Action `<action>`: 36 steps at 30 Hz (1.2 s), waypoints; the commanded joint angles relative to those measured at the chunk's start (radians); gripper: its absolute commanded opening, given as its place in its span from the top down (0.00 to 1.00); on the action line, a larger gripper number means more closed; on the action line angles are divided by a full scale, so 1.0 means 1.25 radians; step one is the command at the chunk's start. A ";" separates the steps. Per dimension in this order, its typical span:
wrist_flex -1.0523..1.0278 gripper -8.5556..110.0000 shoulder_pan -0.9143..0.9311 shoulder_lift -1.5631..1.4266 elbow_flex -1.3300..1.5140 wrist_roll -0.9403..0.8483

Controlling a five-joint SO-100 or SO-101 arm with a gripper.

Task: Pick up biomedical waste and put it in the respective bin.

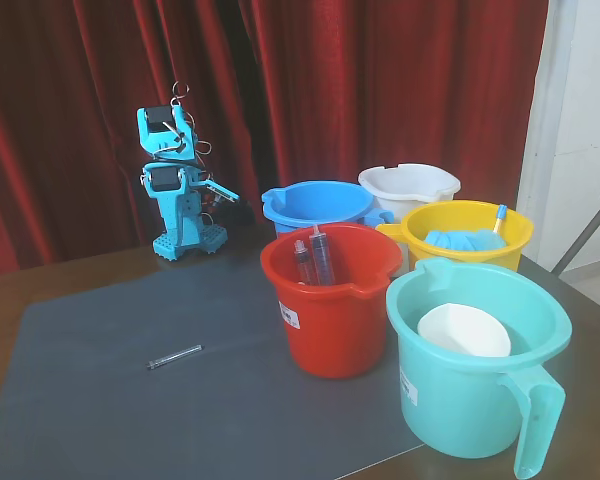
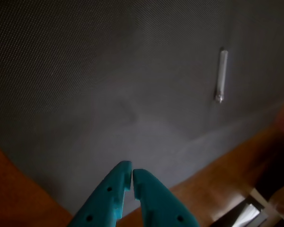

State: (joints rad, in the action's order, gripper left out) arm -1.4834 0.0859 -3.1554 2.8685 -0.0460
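A slim syringe (image 1: 175, 356) lies alone on the grey mat (image 1: 100, 400), lower left of the fixed view; the teal pincer (image 2: 132, 171) hangs closed, empty; the white bucket (image 1: 408, 188) stands upper right.

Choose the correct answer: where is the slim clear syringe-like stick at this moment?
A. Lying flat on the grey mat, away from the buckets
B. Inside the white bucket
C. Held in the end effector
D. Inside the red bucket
A: in the fixed view the slim stick lies flat on the grey mat, left of the red bucket, and the end effector is shut and empty.
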 commanded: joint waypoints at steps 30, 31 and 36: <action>0.001 0.93 0.000 0.000 0.004 -0.010; 0.002 0.93 0.000 0.000 0.004 -0.010; 0.168 0.93 0.007 0.000 0.011 -0.010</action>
State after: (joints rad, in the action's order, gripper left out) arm -1.3576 0.0936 -3.1539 2.8870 -0.0506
